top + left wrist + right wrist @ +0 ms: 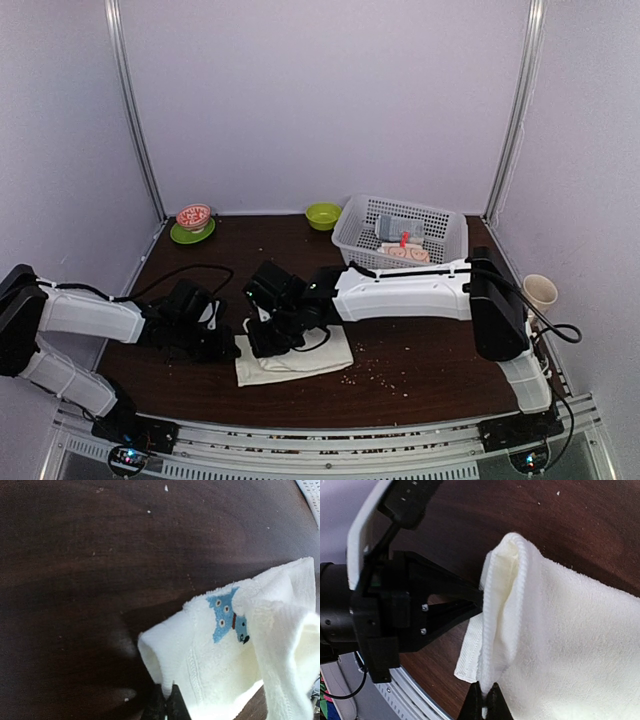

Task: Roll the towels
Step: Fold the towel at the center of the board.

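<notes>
Table (100,555): both grippers (165,703) (483,700) tight on towel (215,655)

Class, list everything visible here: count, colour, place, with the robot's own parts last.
white towel: one, cream-white with blue mark, front centre of table
patterned towel: one, cream with orange-pink faces, in basket
rolled towel: one, grey-blue, in basket
basket: one, white, back right
bowl: one, green, back centre
small bowl: one, red-patterned, on green plate, back left
cup: one, cream, right edge
table: one, dark brown
left fingers: black, shut on white towel
right fingers: black, shut on white towel
</notes>
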Motion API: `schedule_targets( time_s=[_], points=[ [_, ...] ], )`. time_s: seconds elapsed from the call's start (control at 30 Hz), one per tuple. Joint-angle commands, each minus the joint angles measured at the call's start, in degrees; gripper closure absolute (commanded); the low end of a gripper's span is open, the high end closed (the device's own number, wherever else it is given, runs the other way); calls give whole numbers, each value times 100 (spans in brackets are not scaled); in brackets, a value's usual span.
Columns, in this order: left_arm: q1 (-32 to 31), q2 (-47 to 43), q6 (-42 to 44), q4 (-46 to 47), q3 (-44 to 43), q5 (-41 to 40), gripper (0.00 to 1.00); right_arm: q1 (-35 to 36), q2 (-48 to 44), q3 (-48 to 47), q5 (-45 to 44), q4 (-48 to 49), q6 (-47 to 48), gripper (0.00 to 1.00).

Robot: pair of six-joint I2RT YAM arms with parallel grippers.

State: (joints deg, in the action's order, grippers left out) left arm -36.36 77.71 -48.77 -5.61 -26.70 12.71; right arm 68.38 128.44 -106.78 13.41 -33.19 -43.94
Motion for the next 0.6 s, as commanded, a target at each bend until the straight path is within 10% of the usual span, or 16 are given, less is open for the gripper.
schedule_targets(
  time_s=[0.0,0.57],
  points=[
    [14,106,-27,7,95,-2,100,13,144,-293,124,84,-64,100],
    [13,-29,3,-138,76,-45,100,9,528,-485,397,-232,56,99]
  ],
)
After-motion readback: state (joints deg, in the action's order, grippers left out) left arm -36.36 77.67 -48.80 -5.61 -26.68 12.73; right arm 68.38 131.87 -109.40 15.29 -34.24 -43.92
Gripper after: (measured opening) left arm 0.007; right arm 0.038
